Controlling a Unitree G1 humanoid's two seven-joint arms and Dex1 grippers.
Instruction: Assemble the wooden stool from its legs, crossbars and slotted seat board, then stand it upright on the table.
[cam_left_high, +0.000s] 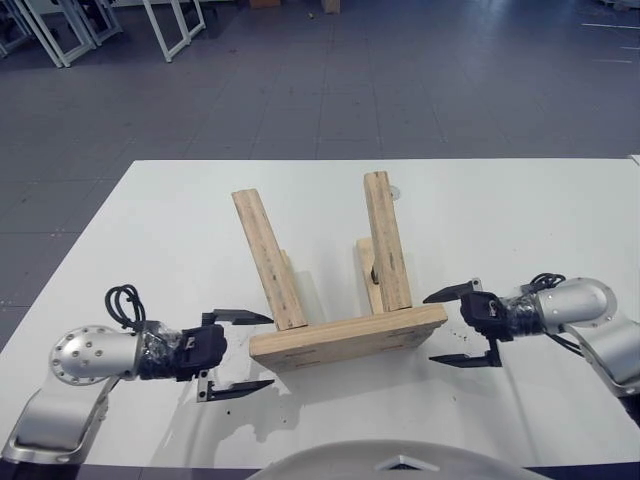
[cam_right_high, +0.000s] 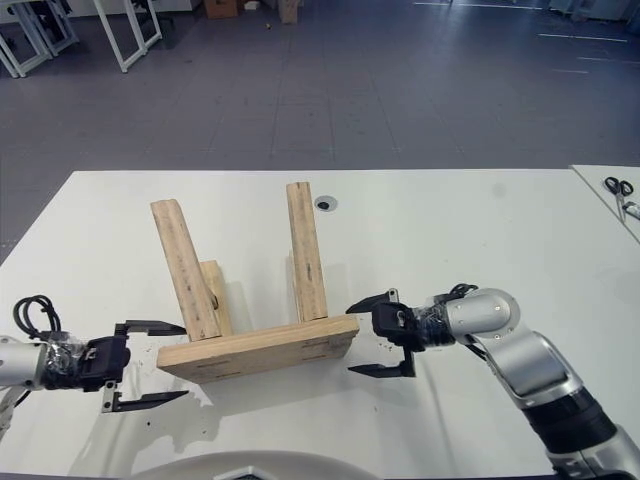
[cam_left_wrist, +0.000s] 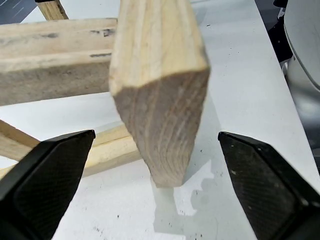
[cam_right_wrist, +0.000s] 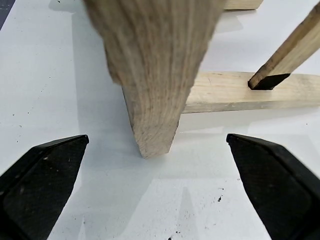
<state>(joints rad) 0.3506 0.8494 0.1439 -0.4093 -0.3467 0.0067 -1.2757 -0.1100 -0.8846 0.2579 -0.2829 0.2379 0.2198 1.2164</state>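
Both empty, agape — L pincer (cam_left_high: 270, 351), R pincer (cam_left_high: 429, 328)

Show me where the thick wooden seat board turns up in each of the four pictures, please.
Left eye view: the seat board lies crosswise, lower centre.
Right eye view: lower, left of centre.
Left wrist view: one end, close up, facing the open left claw.
Right wrist view: the other end, facing the open right claw.
Shared landmark: the white table beneath it.
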